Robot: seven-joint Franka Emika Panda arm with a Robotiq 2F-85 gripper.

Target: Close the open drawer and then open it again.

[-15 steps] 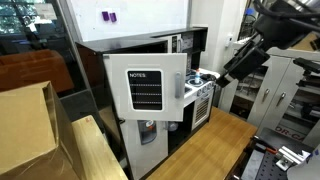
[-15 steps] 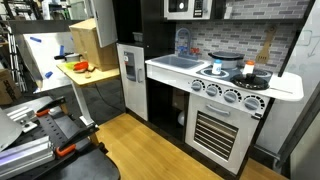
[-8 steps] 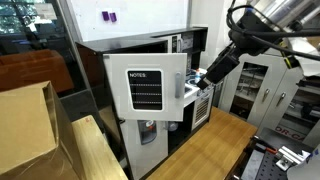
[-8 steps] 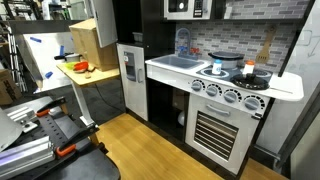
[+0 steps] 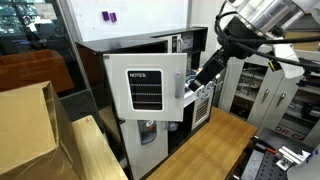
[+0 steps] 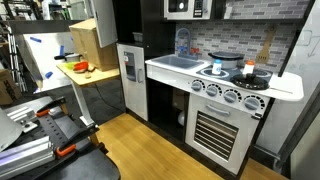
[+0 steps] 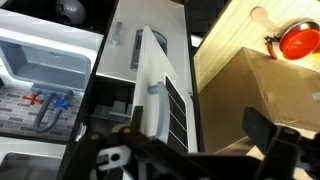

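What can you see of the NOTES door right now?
The NOTES door is a white, plastic-looking panel with a black lined board on its face and a vertical grey bar handle along its free edge. It stands upright, swung open from the toy fridge. The open gripper hangs close beside the handle; whether they touch I cannot tell.

Lab room: toy kitchen (image 6: 222, 125), whiteboard (image 5: 140, 15), cardboard box (image 5: 25, 125)

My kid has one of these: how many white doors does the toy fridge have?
2: the upper door with the NOTES board, standing open, and the dispenser door directly below it. Others may be hidden.
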